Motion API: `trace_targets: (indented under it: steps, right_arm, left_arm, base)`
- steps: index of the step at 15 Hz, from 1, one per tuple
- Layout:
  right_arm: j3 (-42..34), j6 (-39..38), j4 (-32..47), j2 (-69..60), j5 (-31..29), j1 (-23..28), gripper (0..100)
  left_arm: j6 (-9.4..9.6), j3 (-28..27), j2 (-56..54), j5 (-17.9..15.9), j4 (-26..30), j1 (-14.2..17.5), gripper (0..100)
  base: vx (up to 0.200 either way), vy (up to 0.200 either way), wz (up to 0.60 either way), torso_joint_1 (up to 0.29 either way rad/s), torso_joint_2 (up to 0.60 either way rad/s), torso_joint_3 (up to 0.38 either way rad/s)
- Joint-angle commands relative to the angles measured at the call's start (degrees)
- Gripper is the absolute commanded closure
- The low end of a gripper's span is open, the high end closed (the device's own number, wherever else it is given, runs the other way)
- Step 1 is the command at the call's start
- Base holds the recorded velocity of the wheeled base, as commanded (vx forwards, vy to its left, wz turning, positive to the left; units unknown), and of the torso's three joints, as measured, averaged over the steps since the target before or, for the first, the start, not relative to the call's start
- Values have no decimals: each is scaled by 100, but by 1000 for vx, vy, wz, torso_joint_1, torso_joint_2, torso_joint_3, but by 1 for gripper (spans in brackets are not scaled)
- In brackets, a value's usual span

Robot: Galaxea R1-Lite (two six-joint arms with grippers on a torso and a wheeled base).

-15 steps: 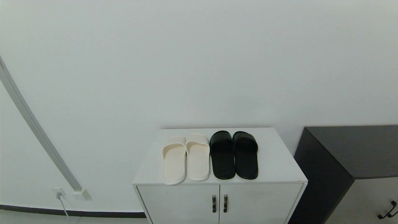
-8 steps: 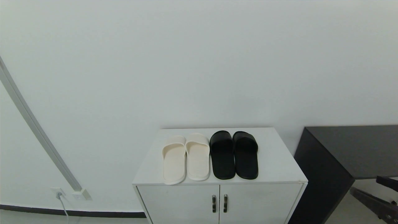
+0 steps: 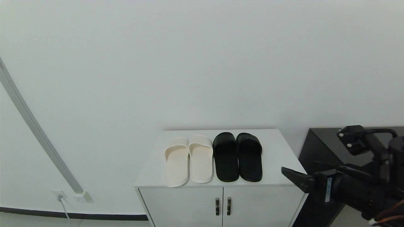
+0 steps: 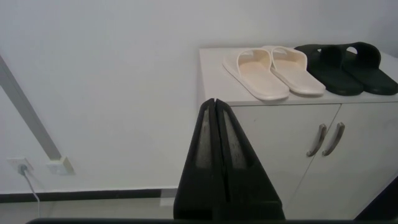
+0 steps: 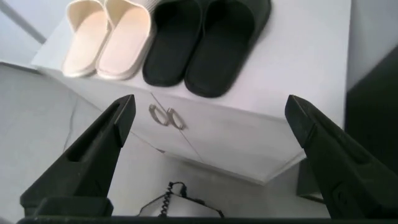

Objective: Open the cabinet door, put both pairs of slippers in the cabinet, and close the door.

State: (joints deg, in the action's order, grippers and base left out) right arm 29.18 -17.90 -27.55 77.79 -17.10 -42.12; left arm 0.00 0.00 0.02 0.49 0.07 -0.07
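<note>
Head view gives us a low white cabinet (image 3: 277, 164) against a plain pale wall (image 3: 202, 63), and just to its right stands a taller dark cabinet (image 3: 318, 148), the nearest thing that crowds the space there. We see the right arm in front of that dark cabinet, level with the white cabinet's right front corner. Its right tool (image 5: 210, 104) is released, the two fingers spread wide, with the black slippers and the door handles between them in the right wrist view. The left tool (image 4: 215, 106) is clenched with nothing in it, fingers pressed flat together, out in front of the cabinet's left front corner and apart from it. We count four slippers in two pairs, all on the cabinet top: the white slippers (image 3: 176, 162) on the left and the black slippers (image 3: 225, 160) on the right. They lie side by side and touching, toes to the wall and heels at the front edge. We count two doors (image 3: 180, 205), both shut, and two upright handles (image 3: 217, 206) close together where the doors meet. On the wall to the left a grey strip (image 3: 38, 132) slants down to a socket (image 3: 58, 195), from which one cable (image 3: 65, 212) hangs. A dark band (image 3: 79, 216) runs along the foot of the wall, and the floor (image 5: 31, 112) is grey.
</note>
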Motion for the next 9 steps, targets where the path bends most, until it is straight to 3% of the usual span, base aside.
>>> trace_targets:
  steps: [1, 9]
  right_arm:
    - [421, -206, -268, 1133, -452, -376, 0]
    - [1766, -276, -1472, 3770, -1858, -438, 0]
  left_arm:
    - [0, 0, 6, 4, 1, -1, 100]
    - [-9, 0, 6, -5, -7, -1, 100]
  base:
    - [0, 0, 0, 0, 0, 0]
    - [0, 0, 0, 0, 0, 0]
